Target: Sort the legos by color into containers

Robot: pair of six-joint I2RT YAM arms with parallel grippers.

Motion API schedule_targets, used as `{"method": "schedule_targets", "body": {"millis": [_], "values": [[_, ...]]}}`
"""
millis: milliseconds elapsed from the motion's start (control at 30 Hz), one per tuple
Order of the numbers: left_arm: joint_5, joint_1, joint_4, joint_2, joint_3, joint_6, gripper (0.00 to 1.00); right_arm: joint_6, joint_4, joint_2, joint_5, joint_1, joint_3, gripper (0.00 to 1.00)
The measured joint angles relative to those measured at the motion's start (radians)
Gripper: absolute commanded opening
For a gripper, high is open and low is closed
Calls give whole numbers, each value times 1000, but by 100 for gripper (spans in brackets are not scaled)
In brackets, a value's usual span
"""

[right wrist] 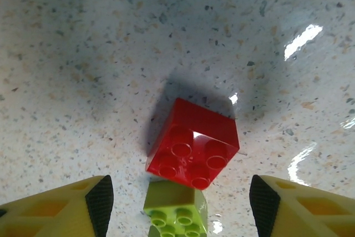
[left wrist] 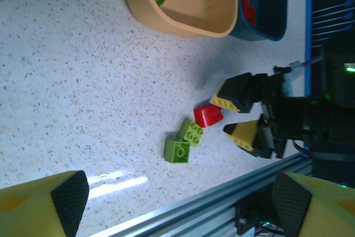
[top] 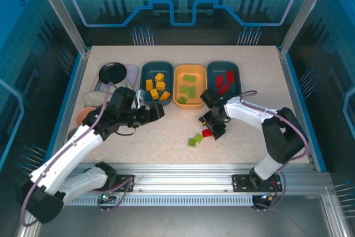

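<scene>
Green brick [right wrist: 175,212]: we lose its lower part past the bottom edge of the right wrist view.
Fingers [right wrist: 66,209] of the right gripper [left wrist: 228,116]: clipped at that view's lower corners; we see just the tips.
Fingers [left wrist: 44,206] of the left gripper [top: 158,111]: clipped at the left wrist view's lower corners.
Orange tray [left wrist: 183,23]: cut by the left wrist view's top edge.
Teal tray [left wrist: 272,20]: cut there too.
Pink bowl [top: 82,116]: mostly hidden behind the left arm [top: 72,148].
Red brick [top: 207,133]: too small in the top view for us to judge contact.
</scene>
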Motion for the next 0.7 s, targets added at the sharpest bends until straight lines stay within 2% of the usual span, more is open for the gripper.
{"method": "schedule_targets", "body": {"millis": [133,300,433,567,700], "values": [[4,0,-1,-74,-20,-32,89,55,31,23,-17,2,-14,58],[6,0,-2,-83,-20,-53,88,87,55,55,-19,2,-23,49],[8,-1,0,-83,-20,-56,88,94,79,75,-16,2,-27,35],[19,-1,2,-82,-22,-56,87,90,78,74,-16,2,-27,29],[21,-1,7,-69,-27,-56,87,48,45,61,32,2,-17,28]]}}
